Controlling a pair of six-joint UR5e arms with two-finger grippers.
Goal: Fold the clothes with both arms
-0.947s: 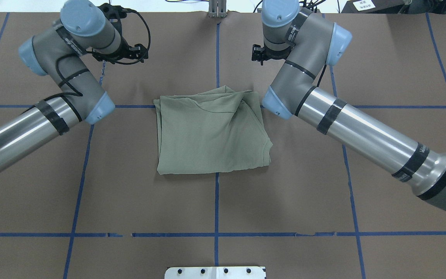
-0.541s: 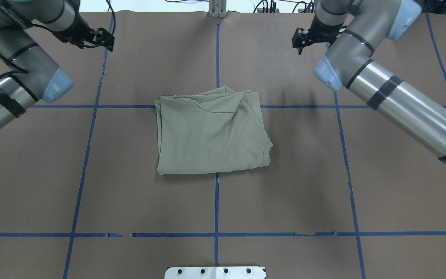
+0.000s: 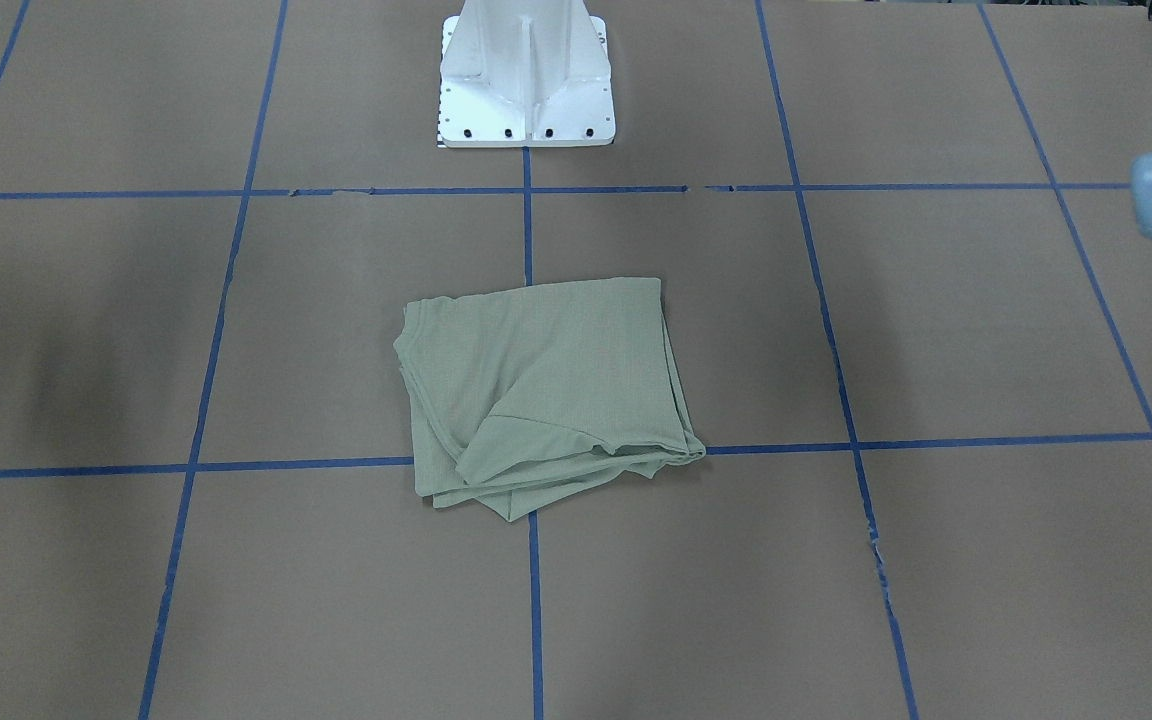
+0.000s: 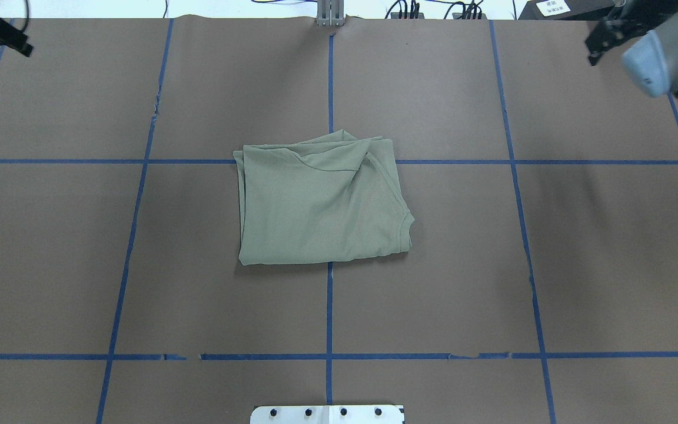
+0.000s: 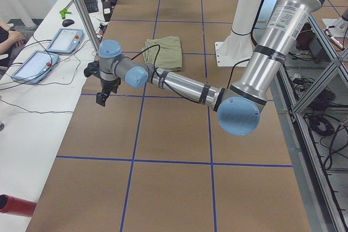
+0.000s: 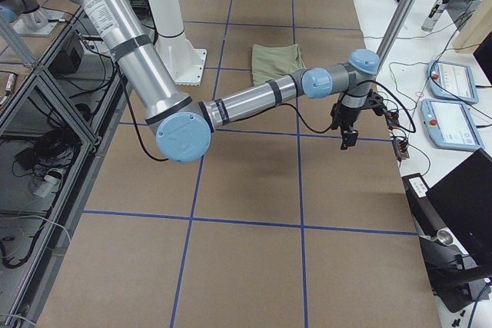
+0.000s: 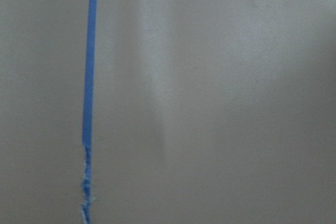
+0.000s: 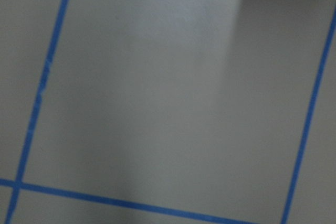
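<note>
Sage-green folded shirt lies flat on the table, straight out from the white base pedestal, with nothing touching it. Both arms have swung outward: left gripper and right gripper now hang far to either side of the pedestal, carrying nothing. Jaw spread cannot be determined. Folding appears complete.

Folded shirt — on table (far edge rumpled)

Brown table w/ blue tape grid, folded green shirt ctr
</note>
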